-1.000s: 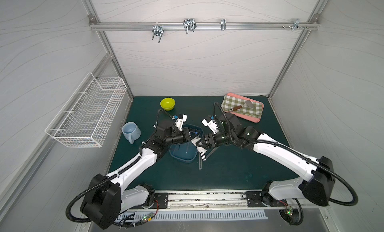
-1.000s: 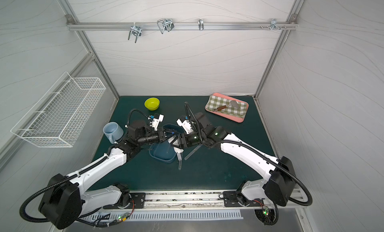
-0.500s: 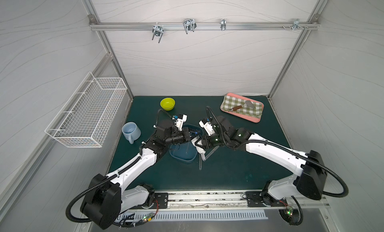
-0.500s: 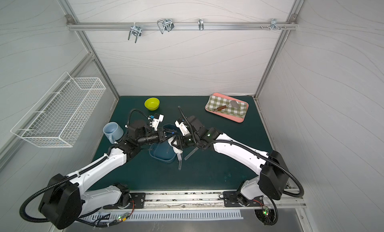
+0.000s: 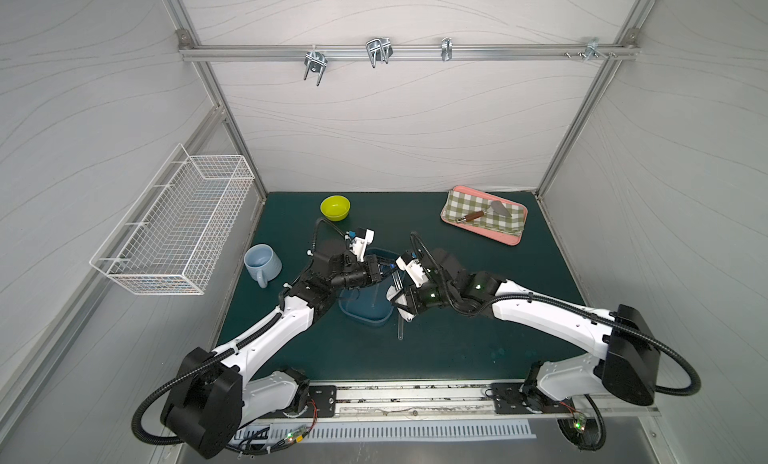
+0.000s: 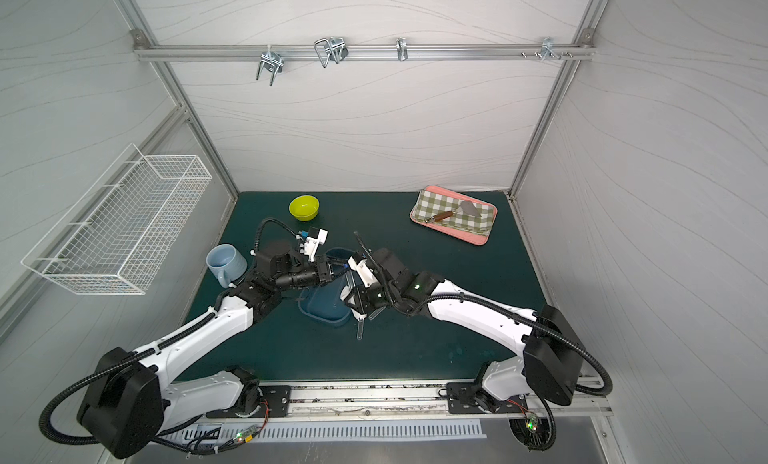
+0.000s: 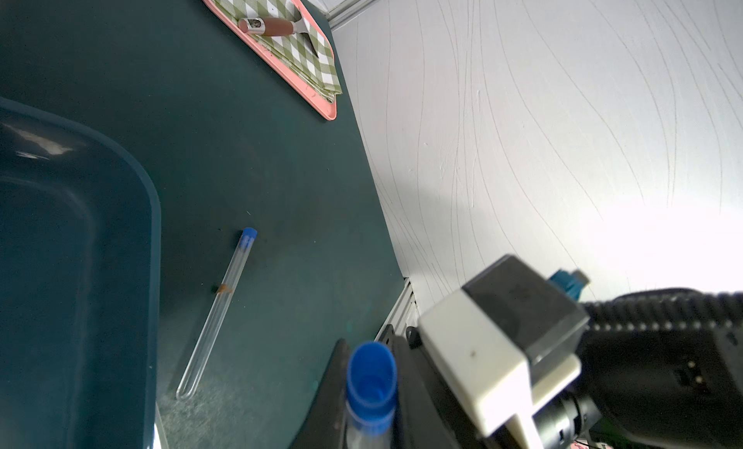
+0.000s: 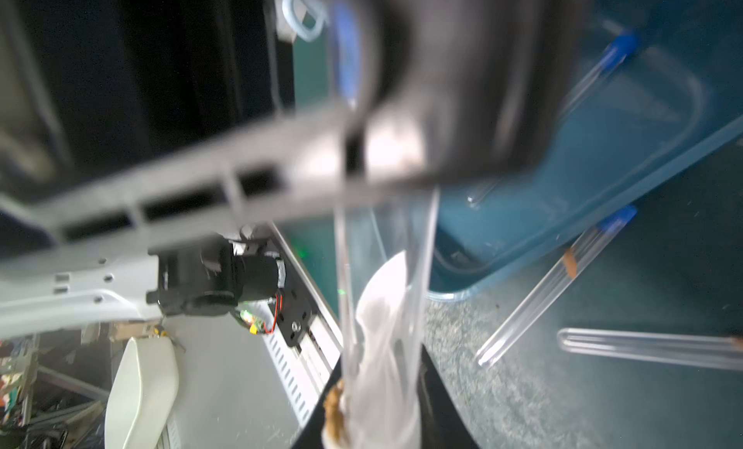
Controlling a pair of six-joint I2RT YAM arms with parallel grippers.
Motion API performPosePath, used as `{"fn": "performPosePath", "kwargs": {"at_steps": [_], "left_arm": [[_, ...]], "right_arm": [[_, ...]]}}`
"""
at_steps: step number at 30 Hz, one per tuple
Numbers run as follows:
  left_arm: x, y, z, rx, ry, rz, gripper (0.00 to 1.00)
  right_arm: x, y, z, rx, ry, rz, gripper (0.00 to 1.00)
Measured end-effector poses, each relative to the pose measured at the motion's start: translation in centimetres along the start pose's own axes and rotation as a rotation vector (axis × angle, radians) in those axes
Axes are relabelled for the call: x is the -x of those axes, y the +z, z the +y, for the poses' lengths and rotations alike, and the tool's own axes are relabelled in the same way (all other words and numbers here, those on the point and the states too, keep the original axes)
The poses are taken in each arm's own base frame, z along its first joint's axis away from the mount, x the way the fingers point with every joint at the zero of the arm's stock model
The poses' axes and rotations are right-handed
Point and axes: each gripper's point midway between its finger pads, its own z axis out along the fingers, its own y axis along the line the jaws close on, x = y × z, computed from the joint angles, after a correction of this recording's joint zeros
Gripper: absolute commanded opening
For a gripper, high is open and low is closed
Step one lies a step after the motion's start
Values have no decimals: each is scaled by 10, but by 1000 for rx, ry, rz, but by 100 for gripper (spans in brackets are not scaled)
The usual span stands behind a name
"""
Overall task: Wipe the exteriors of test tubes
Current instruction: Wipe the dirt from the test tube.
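We see right claw (image 8: 382, 411) narrowing onto white wipe (image 8: 384, 294) around test tube (image 7: 370, 386) clamped in left claw (image 5: 380, 271); wipe stroke likely starting.

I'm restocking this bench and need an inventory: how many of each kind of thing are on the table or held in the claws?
Test tube: 4
Blue bin: 1
Mug: 1
Bowl: 1
Pink tray: 1
Checked cloth: 1
Scraper: 1
White wipe: 1
Total: 11
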Motion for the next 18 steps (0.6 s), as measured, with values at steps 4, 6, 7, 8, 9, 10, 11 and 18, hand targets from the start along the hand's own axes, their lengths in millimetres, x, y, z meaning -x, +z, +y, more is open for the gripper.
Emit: {"fn": "performPosePath", "kwargs": {"at_steps": [4, 6, 7, 8, 9, 10, 11, 18], "left_arm": [[0, 0, 0, 0, 0, -1, 5], [0, 0, 0, 0, 0, -1, 5], [0, 0, 0, 0, 0, -1, 5], [1, 0, 0, 0, 0, -2, 5], [1, 0, 0, 0, 0, -2, 5], [1, 0, 0, 1, -1, -3, 5], [1, -1, 1, 1, -1, -3, 5], [3, -1, 0, -2, 3, -10, 5]], "right_arm": [[-15, 1, -2, 2, 20, 15, 24], [-13, 0, -1, 6, 22, 7, 24], [-10, -1, -1, 9, 23, -3, 24], [-5, -2, -1, 12, 25, -14, 24], [0, -4, -1, 14, 28, -27, 24], [9, -7, -1, 19, 32, -47, 24], [19, -9, -1, 26, 34, -69, 24], [73, -19, 1, 71, 28, -163, 23]]}}
